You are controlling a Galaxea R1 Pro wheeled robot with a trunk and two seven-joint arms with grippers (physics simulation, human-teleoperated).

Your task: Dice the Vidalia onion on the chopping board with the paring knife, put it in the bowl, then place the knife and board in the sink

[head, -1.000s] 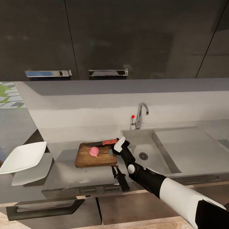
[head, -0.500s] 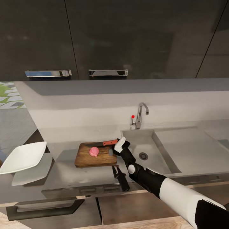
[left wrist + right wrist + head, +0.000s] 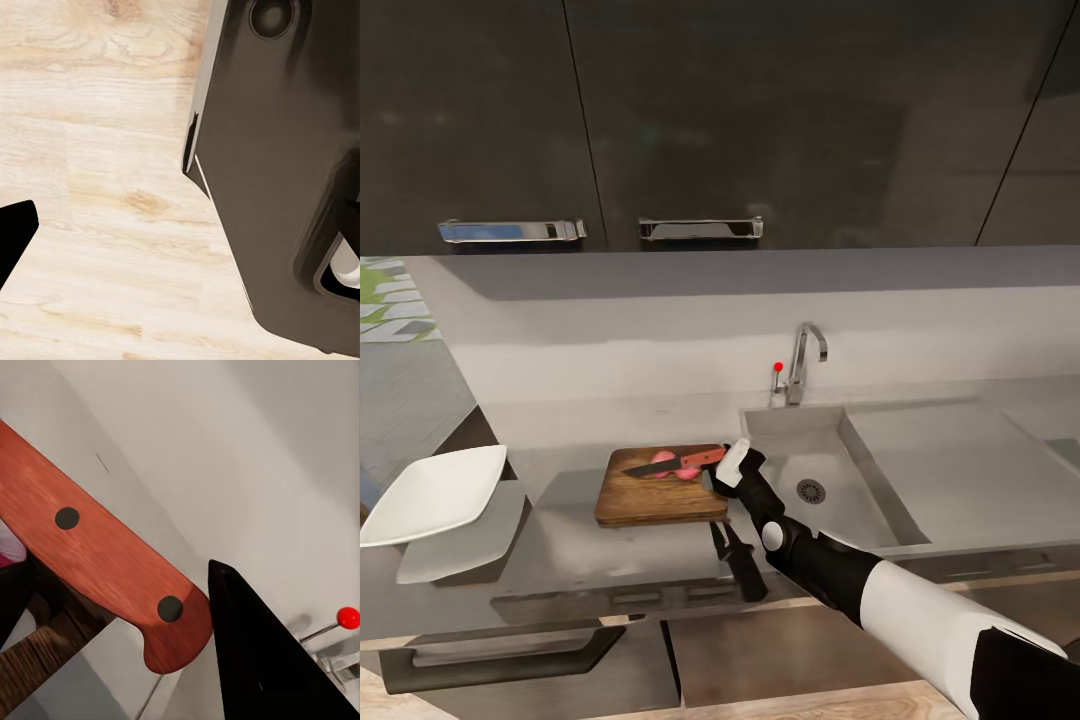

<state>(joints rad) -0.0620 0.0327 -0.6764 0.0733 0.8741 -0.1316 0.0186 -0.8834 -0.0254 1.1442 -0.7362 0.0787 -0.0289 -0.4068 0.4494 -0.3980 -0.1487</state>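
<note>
On chopping board: one halved Vidalia onion, one paring knife.

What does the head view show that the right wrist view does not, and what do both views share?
Head view alone: the bowl on the countertop, the whole chopping board, the sink with its drain, and the right pincer at the knife's handle. Right wrist view alone: two dark rivets in that handle. Shared: the paring knife, the pink Vidalia onion and the red tap knob.
</note>
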